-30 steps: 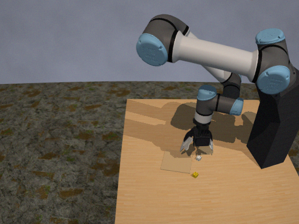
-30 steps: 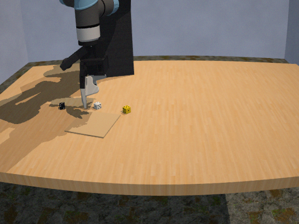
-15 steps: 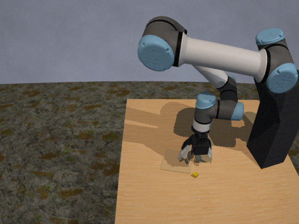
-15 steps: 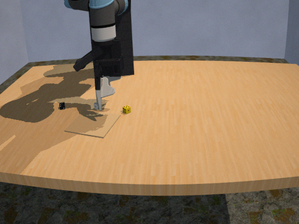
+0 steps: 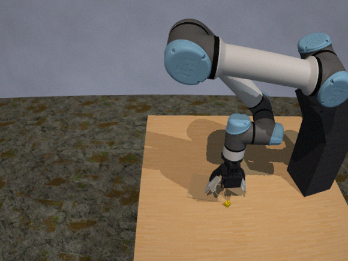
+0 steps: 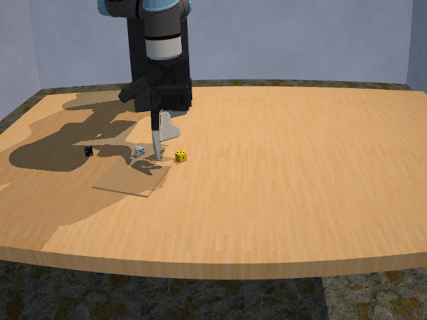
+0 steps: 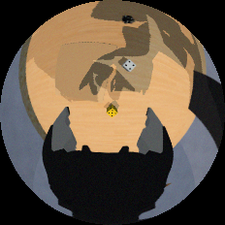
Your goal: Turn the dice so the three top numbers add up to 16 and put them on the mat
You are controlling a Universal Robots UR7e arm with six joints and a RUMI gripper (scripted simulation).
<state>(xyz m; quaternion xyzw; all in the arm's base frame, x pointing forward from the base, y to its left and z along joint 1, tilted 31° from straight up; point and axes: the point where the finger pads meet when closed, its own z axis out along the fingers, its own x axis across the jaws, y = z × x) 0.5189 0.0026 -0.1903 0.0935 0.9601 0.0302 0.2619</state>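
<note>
A yellow die (image 5: 227,204) (image 6: 180,157) (image 7: 112,112) sits flat on the table, just off a corner of the thin tan mat (image 5: 198,192) (image 6: 121,181) (image 7: 73,73). Several pips show on its top. A white die (image 6: 139,151) (image 7: 129,65) sits flat beside the mat, with several pips on top. A black die (image 6: 88,151) (image 7: 128,19) lies farther off in shadow; its top number is unclear. The white and black dice are hidden in the top view. My gripper (image 5: 225,191) (image 7: 108,107) is open and empty, above the table near the yellow die, which shows between the fingertips in the wrist view.
The wooden table (image 5: 192,231) (image 6: 276,199) carries the dice and mat. The arm's dark pedestal (image 5: 312,162) stands at the right in the top view. Shadows of the arm fall over part of the mat and around the black and white dice.
</note>
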